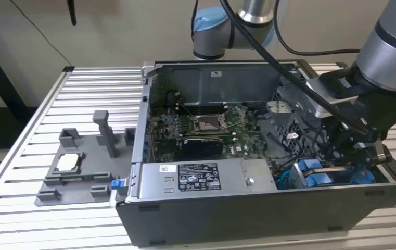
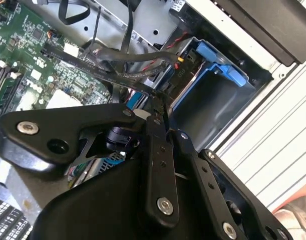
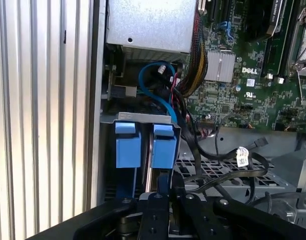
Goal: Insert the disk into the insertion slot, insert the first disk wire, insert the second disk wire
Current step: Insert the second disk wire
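Observation:
The disk's bright blue carrier sits down in the insertion slot, the grey metal bay at the case's front corner on the exterior view's right. Its two blue tabs stand side by side in the first wrist view, and the drive body is mostly hidden between them. My gripper hangs right over the carrier's edge beside the tabs, with its black fingers shut together. A flat black wire runs up to the fingertips; I cannot tell whether it is pinched. A black plug with red and yellow leads lies against the carrier.
The grey labelled power-supply box fills the case's front beside the bay. The green motherboard lies behind it. Loose black cables with a white tag cross the perforated metal floor. A grey fixture stands on the slatted table.

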`<action>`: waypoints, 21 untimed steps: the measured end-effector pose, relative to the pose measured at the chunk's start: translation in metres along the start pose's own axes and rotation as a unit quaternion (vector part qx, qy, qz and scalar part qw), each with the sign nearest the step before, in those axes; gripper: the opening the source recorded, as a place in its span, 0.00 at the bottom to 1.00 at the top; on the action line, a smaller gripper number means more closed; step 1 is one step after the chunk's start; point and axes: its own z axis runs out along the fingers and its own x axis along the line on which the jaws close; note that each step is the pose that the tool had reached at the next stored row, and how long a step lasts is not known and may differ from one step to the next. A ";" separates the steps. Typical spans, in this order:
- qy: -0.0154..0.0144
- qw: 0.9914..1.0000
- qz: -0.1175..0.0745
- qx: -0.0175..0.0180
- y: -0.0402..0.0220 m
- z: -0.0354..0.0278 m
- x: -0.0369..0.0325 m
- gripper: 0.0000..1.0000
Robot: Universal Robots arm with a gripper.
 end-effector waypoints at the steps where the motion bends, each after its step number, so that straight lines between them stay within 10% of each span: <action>1: 0.000 1.000 0.001 -0.001 -0.0004 0.0001 0.0000 0.16; 21: 0.002 1.000 0.023 -0.003 -0.0062 0.0052 0.0000 0.16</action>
